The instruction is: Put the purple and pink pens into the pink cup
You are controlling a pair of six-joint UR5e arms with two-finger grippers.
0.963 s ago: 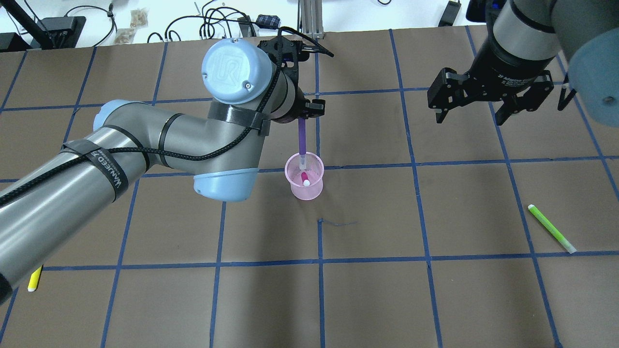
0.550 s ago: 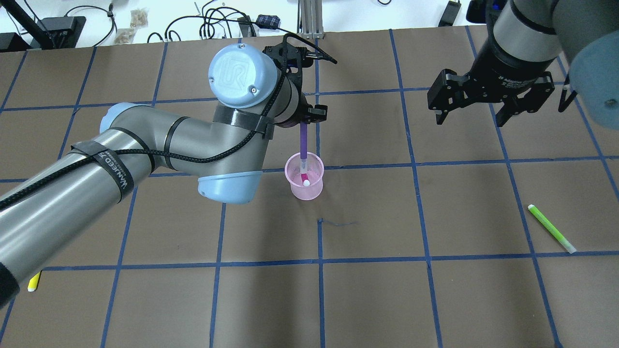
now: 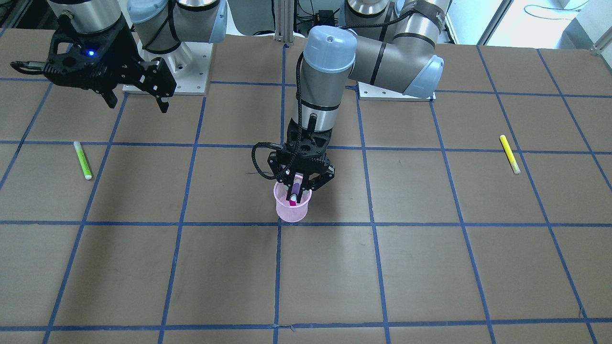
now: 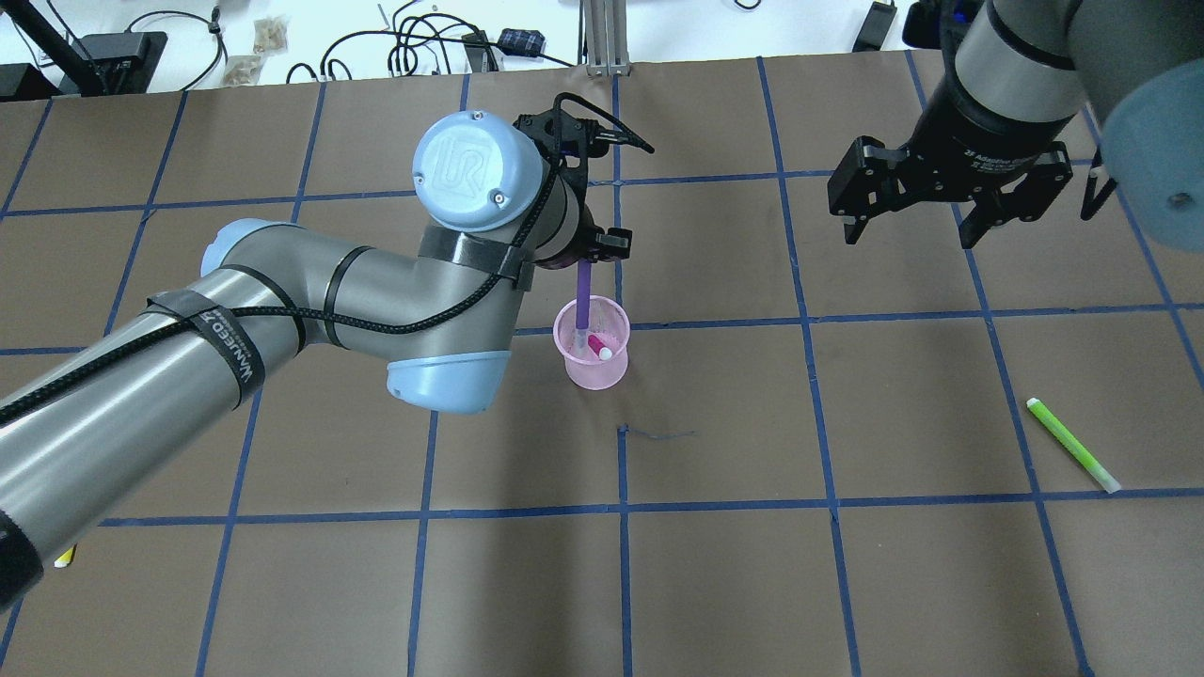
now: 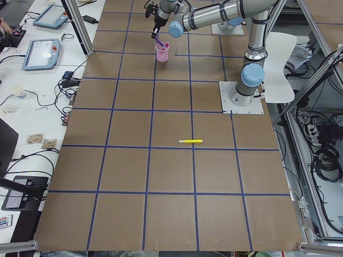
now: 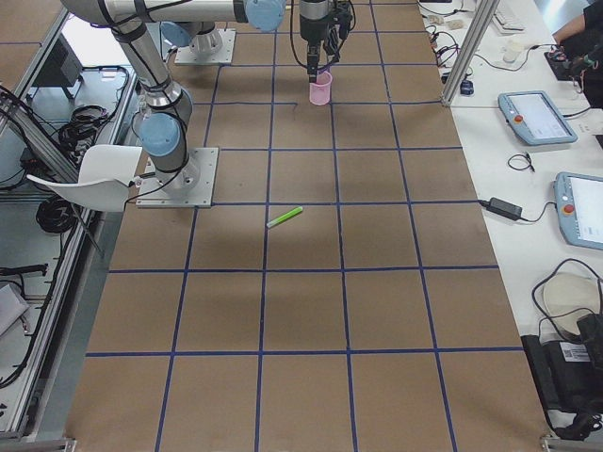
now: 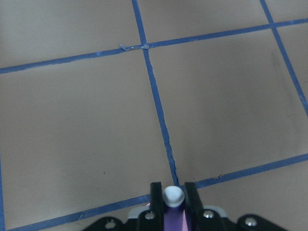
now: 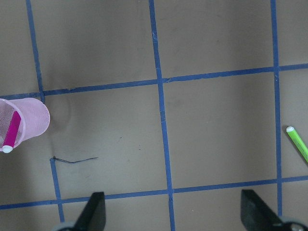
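The pink mesh cup point(image 4: 593, 367) stands upright near the table's middle, with the pink pen point(image 4: 599, 351) leaning inside it. My left gripper point(image 4: 581, 256) is directly above the cup and shut on the purple pen point(image 4: 583, 299), which hangs upright with its lower end inside the cup's rim. In the front view the left gripper point(image 3: 299, 180) sits just over the cup point(image 3: 290, 211). The left wrist view shows the fingers point(image 7: 155, 193) clamped on the pen's white end point(image 7: 173, 196). My right gripper point(image 4: 909, 214) is open and empty, high at the far right.
A green pen point(image 4: 1072, 458) lies at the right and also shows in the front view point(image 3: 82, 160). A yellow pen point(image 3: 509, 154) lies on my left side. Cables and boxes line the far edge point(image 4: 423, 47).
My left gripper has come down and nearer to the cup, so the purple pen reaches deeper into it. The pink pen has shifted inside the cup. The right gripper has barely moved.
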